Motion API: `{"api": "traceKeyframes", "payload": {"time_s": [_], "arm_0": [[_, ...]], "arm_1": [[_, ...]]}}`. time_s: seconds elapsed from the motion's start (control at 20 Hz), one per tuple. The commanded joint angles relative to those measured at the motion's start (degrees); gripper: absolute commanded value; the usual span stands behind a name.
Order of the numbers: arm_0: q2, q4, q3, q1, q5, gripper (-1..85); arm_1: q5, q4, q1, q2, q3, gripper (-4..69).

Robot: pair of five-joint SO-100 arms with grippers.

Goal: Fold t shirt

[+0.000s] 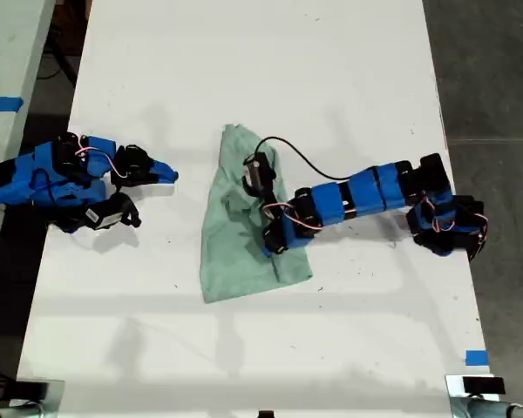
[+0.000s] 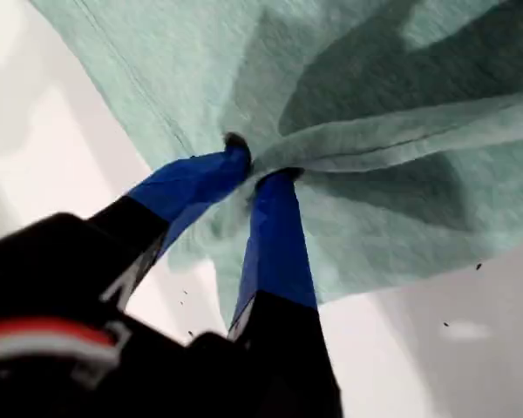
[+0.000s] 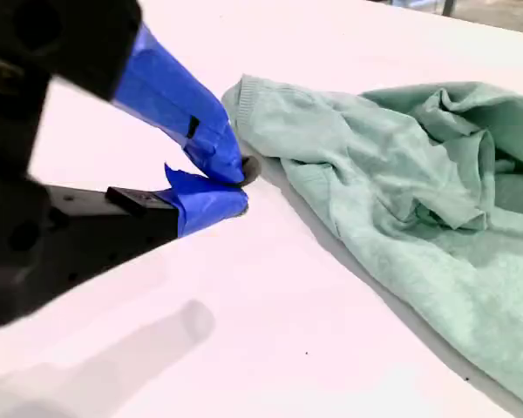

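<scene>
text: none readable | labels: none – brands: none | numbers, signs: none in any view

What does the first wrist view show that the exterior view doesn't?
Only the first wrist view shows my first end effector close up, its blue fingertips pinching a ridge of cloth. Only the exterior view shows both arms, my second end effector off the cloth, and the whole white table. Both show the mint-green t shirt.

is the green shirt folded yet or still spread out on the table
Neither neatly folded nor flat: the pale mint-green fabric t shirt lies rumpled on the white table, one ridge of cloth pinched in my first gripper.
</scene>
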Motion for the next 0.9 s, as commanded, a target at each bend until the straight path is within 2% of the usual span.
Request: {"api": "traceKeyframes", "payload": {"time_s": [0.0, 0.15, 0.3, 0.55, 0.75, 0.85], "arm_0": [[0.44, 0.18, 2.55, 0.35, -0.09, -0.2], [0.44, 0.18, 2.55, 0.35, -0.09, -0.2], [0.44, 0.26, 2.55, 0.35, -0.09, -0.2], [0.44, 0.26, 2.55, 0.35, -0.09, -0.2], [0.44, 0.26, 2.55, 0.26, -0.26, -0.2], [0.44, 0.26, 2.55, 0.26, -0.35, -0.2]], "arm_1": [[-0.97, -0.62, -1.32, 2.90, -5.19, 18.2], [-0.88, 2.46, -1.41, 9.93, -3.52, 18.3], [2.11, 9.67, 0.97, 23.03, 5.45, 16.4], [6.77, 2.99, 7.12, 68.73, 52.56, 7.6], [8.35, -4.83, 8.70, 95.98, 88.24, 4.3], [6.68, -5.10, 10.46, 108.02, 100.28, 3.9]]}}
